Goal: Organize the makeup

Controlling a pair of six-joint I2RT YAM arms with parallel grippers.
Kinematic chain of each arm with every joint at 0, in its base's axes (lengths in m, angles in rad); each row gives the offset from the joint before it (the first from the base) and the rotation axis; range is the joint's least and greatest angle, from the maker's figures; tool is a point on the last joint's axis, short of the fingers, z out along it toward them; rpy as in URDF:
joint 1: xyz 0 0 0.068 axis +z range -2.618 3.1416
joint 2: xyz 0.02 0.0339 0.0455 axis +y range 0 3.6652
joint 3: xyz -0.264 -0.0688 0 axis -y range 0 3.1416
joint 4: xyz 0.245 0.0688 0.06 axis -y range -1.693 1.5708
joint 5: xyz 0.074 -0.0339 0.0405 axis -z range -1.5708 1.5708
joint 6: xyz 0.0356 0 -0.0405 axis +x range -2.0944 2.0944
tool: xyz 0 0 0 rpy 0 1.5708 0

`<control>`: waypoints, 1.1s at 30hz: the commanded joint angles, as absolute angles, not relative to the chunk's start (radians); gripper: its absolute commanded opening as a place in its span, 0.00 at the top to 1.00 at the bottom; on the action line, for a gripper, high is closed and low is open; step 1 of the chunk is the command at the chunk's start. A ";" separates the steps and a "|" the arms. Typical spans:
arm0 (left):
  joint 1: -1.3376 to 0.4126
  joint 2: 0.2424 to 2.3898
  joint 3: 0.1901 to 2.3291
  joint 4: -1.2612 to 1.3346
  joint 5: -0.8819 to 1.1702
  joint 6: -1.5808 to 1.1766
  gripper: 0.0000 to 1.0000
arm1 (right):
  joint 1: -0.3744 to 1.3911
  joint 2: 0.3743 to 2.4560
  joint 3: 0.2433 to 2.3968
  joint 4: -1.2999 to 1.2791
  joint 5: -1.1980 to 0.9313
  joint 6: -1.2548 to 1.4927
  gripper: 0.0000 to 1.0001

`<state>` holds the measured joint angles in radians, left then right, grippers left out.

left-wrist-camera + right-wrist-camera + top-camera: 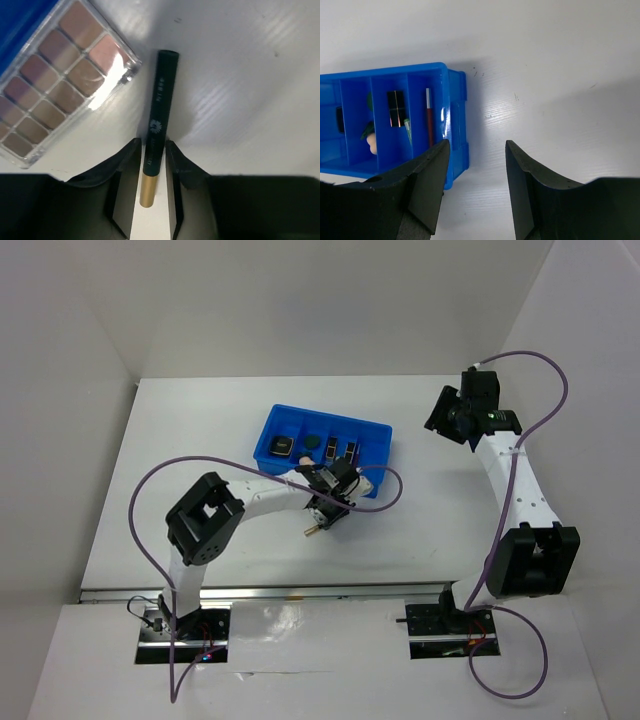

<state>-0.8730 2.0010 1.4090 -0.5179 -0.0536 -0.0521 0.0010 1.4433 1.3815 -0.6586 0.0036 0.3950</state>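
Note:
A dark green tube with a gold end [160, 100] lies on the white table, and my left gripper [152, 145] is closing on it, one finger on each side. A pinkish flat palette [60, 75] lies just left of the tube, beside the blue tray. In the top view the left gripper [325, 502] sits just in front of the tray [375, 430], which holds a black square compact [283, 445], a dark green round piece [313, 441] and black-gold cases [351, 451]. My right gripper [476, 145] stands open and empty over the table, right of the tray [455, 115]. A thin pencil [429, 117] lies in the tray's end compartment.
White walls close in the table on the left, back and right. A purple cable [385, 495] loops over the table beside the left gripper. A peach sponge [371, 144] lies in an inner compartment of the tray.

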 commanded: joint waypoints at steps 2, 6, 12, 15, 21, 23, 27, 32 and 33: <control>-0.877 1.967 1.351 -0.598 0.054 -0.041 0.62 | -0.005 1.405 1.379 -0.657 0.000 0.383 0.44; -0.877 1.967 1.325 -0.607 0.063 -0.051 0.80 | -0.005 1.405 1.379 -0.657 0.000 0.383 0.44; -0.899 1.890 1.345 -0.672 0.072 -0.083 1.00 | -0.005 1.405 1.388 -0.657 0.000 0.383 0.44; -0.910 1.815 1.414 -0.761 0.126 -0.083 1.00 | -0.005 1.405 1.388 -0.657 0.011 0.383 0.44; -0.867 1.772 1.613 -0.838 0.222 -0.116 1.00 | -0.014 1.396 1.388 -0.657 0.021 0.383 0.44; -0.847 1.834 1.728 -0.864 0.245 -0.147 1.00 | -0.014 1.396 1.388 -0.657 0.031 0.383 0.44; -0.790 2.000 1.981 -0.929 0.257 -0.237 1.00 | -0.014 1.376 1.388 -0.657 0.031 0.383 0.44; -0.727 2.184 2.268 -0.982 0.301 -0.386 1.00 | -0.023 1.367 1.379 -0.657 0.040 0.374 0.44; -0.718 2.197 2.284 -0.973 0.301 -0.444 1.00 | -0.023 1.367 1.379 -0.657 0.040 0.374 0.44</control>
<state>-0.7467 2.1338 2.2124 -0.9123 0.2607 -0.2947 -0.0158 1.4014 1.3815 -0.6582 0.0227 0.3912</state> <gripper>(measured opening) 0.075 0.561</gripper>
